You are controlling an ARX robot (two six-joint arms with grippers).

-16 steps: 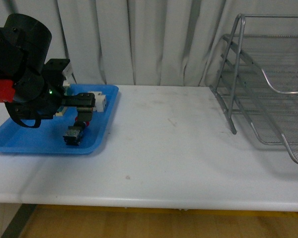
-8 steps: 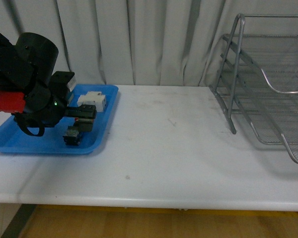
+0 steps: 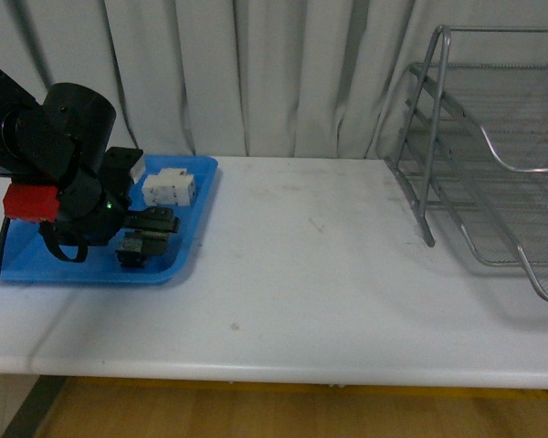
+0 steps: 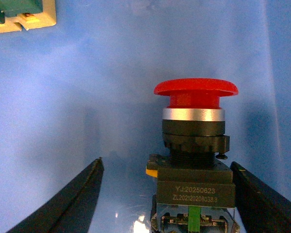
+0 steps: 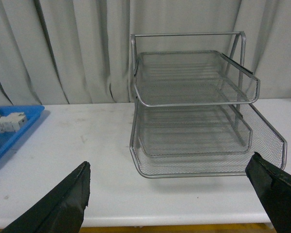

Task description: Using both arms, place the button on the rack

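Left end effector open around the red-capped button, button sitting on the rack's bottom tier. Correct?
No. The button lies in the blue tray, not on the rack; the left wrist view shows blue tray floor under it. The rest holds: the left end effector is open around it.

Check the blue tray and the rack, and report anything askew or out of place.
Only the button stands out: it lies on its side on the floor of the blue tray, red cap pointing sideways rather than up, with the left gripper open around it. The rack stands upright and looks empty.
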